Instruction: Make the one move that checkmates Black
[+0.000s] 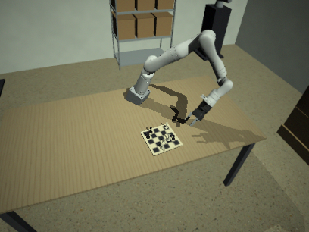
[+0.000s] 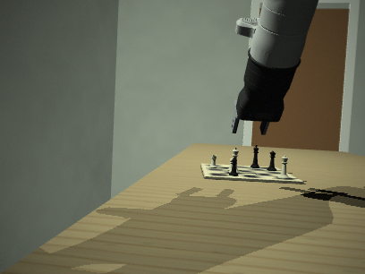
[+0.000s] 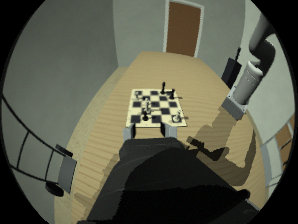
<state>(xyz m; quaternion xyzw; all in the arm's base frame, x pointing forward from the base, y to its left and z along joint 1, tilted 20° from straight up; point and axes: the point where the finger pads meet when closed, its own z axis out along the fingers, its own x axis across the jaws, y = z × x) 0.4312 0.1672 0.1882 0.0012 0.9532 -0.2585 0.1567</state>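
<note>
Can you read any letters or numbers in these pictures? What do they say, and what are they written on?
None can be read.
Chessboard edge: any letters and digits there are too small and blurred in all three views.
Cardboard boxes on the shelf rack: no print shows.
Arm and open tool: no label shows.
</note>
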